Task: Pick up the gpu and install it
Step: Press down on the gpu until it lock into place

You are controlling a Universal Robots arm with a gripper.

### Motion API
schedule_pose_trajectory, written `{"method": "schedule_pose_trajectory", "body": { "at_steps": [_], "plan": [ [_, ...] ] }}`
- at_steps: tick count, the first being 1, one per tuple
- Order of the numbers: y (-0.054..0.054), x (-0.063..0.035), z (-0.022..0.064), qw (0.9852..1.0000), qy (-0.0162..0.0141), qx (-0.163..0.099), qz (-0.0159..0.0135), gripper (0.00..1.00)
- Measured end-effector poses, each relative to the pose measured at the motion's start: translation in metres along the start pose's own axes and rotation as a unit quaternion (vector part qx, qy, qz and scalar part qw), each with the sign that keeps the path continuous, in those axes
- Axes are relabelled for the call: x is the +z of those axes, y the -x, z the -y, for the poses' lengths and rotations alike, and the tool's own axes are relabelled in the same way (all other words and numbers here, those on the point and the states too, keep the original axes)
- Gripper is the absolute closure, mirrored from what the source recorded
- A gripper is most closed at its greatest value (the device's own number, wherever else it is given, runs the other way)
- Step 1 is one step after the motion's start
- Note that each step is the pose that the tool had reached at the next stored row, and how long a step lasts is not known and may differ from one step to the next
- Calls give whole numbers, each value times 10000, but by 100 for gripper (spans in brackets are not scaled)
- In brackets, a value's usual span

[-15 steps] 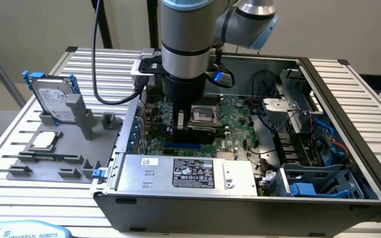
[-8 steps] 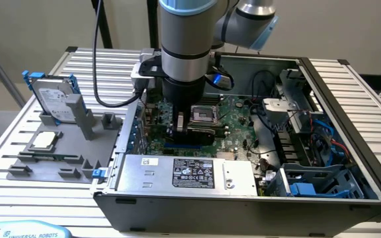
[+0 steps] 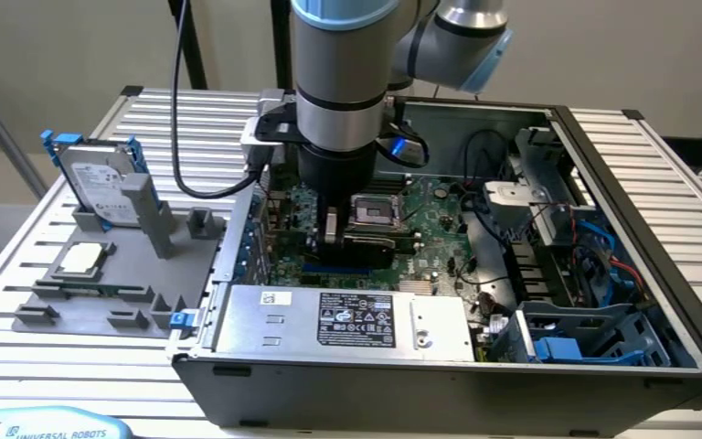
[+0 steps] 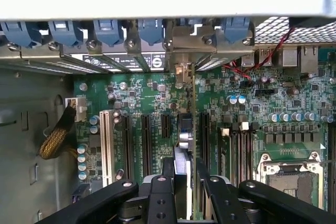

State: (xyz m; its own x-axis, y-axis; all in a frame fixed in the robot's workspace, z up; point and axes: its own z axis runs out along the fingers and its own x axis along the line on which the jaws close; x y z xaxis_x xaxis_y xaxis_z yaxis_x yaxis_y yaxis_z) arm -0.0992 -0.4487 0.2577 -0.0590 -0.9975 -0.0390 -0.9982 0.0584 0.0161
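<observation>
My gripper [image 4: 181, 182]: down inside the open computer case [image 3: 620, 174], low over the motherboard [image 3: 430, 206]; my two black fingers [image 4: 164, 192] pinch the gpu between them.
The gpu [image 4: 184, 145]: held on edge between my fingers, standing upright over the expansion slots, its metal end bracket [image 4: 181, 51] reaching the rear slot opening of the case. Whether it is fully seated in its slot I cannot tell.
Around the card: black expansion slots [image 4: 144, 145] and one white slot [image 4: 106, 145] just beside it; a row of blue slot clips [image 4: 107, 30] along the rear wall; the CPU socket [image 4: 289, 182] further along the board.
In the way: my own arm [image 3: 339, 82] hides part of the card in the exterior view.
Exterior view adds: the power supply [image 3: 351, 320] along the case's near wall, a blue drive cage [image 3: 570, 343] at the exterior view's right, and outside the case a grey fixture [image 3: 107, 283] with a hard drive [image 3: 95, 178] standing in blue rails.
Wrist view adds: a braided yellow cable [image 4: 55, 137] beside the board and red wires [image 4: 262, 56] near the rear ports.
</observation>
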Motion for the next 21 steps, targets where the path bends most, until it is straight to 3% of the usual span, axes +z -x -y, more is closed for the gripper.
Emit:
{"method": "schedule_pose_trajectory", "body": {
  "at_steps": [11,21],
  "plan": [
    [1,52,-14,10000,3,0,-24,73],
    [5,69,-14,10000,4,0,-24,73]
  ]
}}
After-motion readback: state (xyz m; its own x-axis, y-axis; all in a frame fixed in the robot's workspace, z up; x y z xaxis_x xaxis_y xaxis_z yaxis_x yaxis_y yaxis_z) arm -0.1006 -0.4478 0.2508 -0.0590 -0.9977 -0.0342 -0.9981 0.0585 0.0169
